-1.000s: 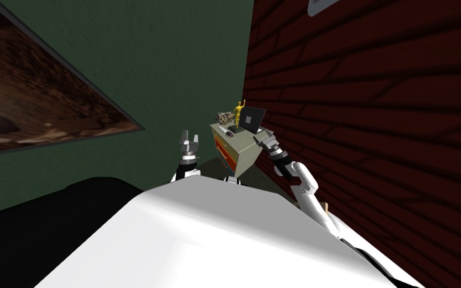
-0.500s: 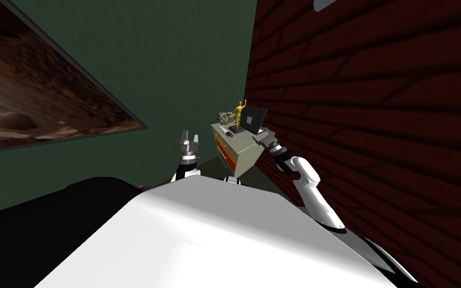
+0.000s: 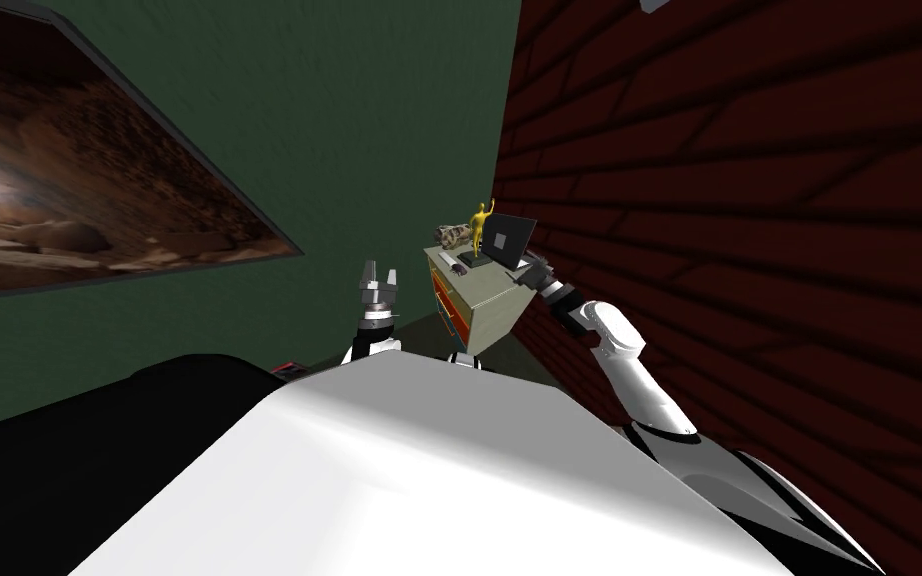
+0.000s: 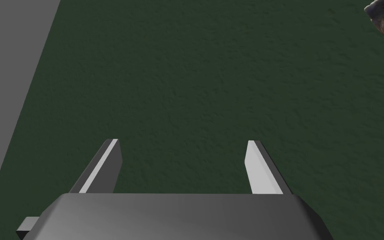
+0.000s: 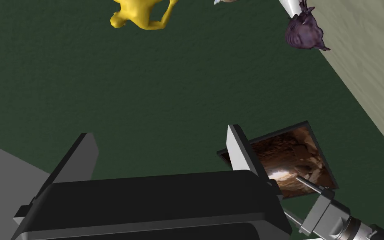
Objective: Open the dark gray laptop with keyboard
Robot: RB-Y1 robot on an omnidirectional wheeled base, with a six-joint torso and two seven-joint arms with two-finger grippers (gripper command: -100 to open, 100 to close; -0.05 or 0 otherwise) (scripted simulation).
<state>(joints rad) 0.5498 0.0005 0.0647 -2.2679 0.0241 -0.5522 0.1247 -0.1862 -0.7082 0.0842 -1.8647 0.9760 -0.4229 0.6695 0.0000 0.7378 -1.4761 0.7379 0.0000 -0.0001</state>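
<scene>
The dark grey laptop (image 3: pixel 505 240) stands on a small cabinet (image 3: pixel 479 300) in the corner, its lid raised and showing a lighter square. My right gripper (image 3: pixel 533 270) is at the cabinet's edge by the brick wall, just below the laptop's near corner. In the right wrist view that gripper (image 5: pixel 160 150) is open with nothing between its fingers; the laptop is hidden there. My left gripper (image 3: pixel 379 279) is held upright to the left of the cabinet, away from it, and is open (image 4: pixel 183 162) in front of the green wall.
A yellow figurine (image 3: pixel 476 224) and a brown mottled object (image 3: pixel 449 236) stand to the left of the laptop; a small purple object (image 5: pixel 305 31) lies on the cabinet top (image 5: pixel 370 62). The dark red brick wall (image 3: pixel 749 250) runs close on the right.
My right arm has stretched further forward, bringing its gripper closer under the laptop's near corner. The head view has shifted slightly. The left arm has not moved.
</scene>
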